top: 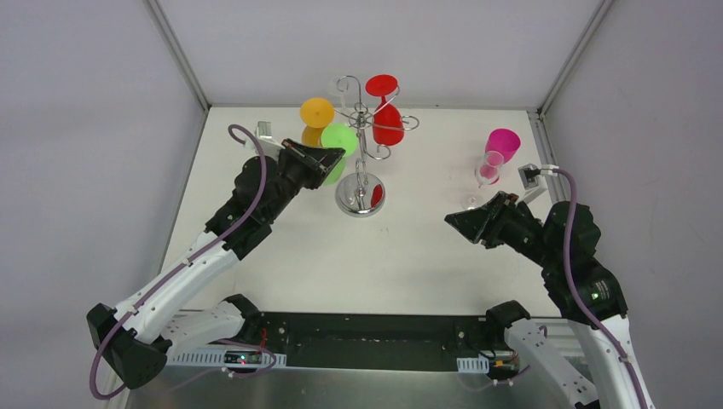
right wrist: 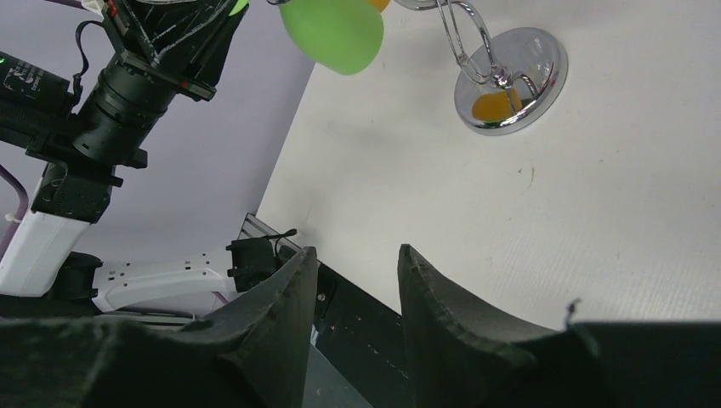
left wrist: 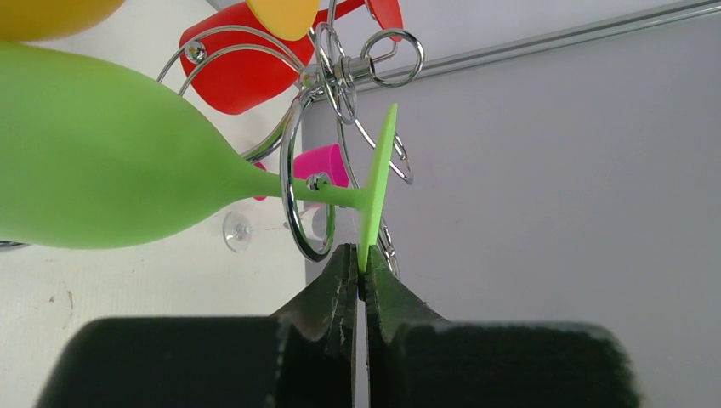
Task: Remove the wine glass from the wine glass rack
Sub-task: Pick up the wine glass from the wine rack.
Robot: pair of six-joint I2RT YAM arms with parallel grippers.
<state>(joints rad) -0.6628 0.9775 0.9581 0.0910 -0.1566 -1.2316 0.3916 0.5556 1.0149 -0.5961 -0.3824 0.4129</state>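
Observation:
The chrome wine glass rack (top: pixel 361 194) stands mid-table on its round mirrored base, with a green wine glass (top: pixel 338 139), an orange one (top: pixel 316 112) and a red one (top: pixel 386 122) hanging from its arms. My left gripper (top: pixel 331 157) is at the green glass. In the left wrist view it (left wrist: pixel 361 257) is shut on the edge of the green glass's foot (left wrist: pixel 380 178), and the stem still passes through a chrome rack loop (left wrist: pixel 303 251). My right gripper (top: pixel 456 223) is open and empty, high over the table to the right of the rack (right wrist: pixel 510 81).
A pink glass and a clear wine glass (top: pixel 500 145) stand on the table at the right, just behind my right gripper. White walls and metal frame posts close in the table at the back and sides. The black base plate runs along the near edge.

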